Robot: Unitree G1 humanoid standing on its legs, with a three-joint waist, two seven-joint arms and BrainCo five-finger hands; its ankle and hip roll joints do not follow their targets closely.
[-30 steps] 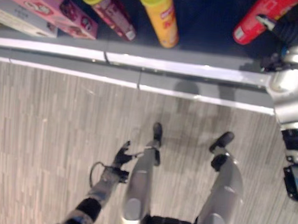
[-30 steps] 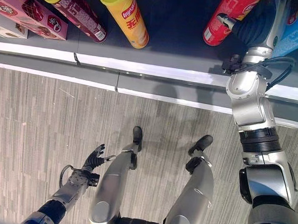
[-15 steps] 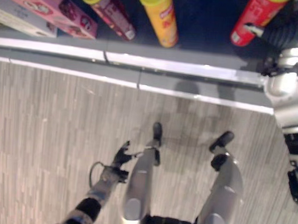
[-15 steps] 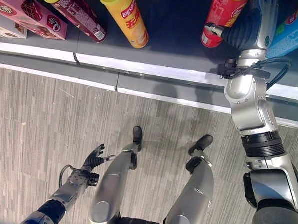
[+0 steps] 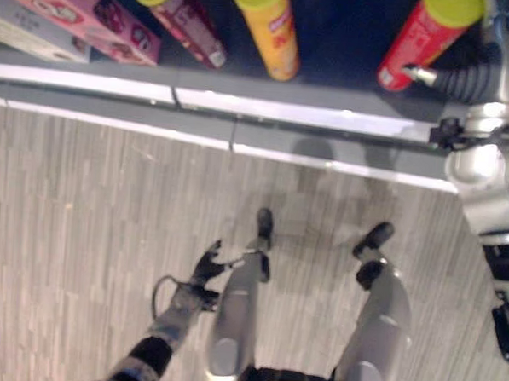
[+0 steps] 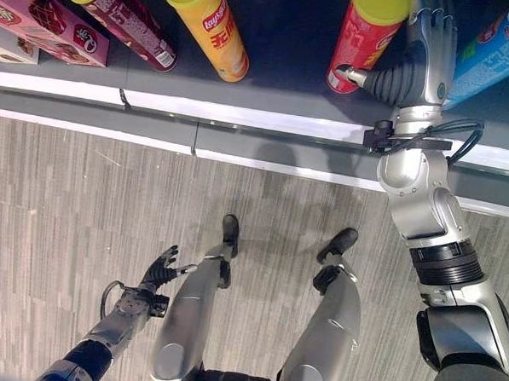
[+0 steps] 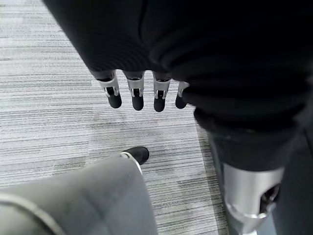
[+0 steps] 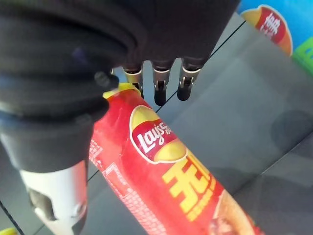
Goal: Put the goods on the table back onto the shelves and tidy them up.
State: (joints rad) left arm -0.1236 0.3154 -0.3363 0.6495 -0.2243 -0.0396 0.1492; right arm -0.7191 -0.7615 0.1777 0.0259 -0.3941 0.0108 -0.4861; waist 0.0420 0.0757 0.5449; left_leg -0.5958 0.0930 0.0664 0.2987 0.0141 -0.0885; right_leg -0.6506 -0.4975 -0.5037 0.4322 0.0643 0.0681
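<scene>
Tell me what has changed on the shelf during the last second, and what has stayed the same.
The red can has been tipped from leaning towards upright, its yellow lid coming into sight, moved by the right hand beside it. That hand does not grip the can but only pushes it. The yellow can, the dark red can and the pink box kept their places. The left hand hangs open as before.

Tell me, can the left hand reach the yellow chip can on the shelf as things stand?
Probably not: the left hand hangs low over the floor, open, while the yellow chip can stands up on the shelf, far ahead.
</scene>
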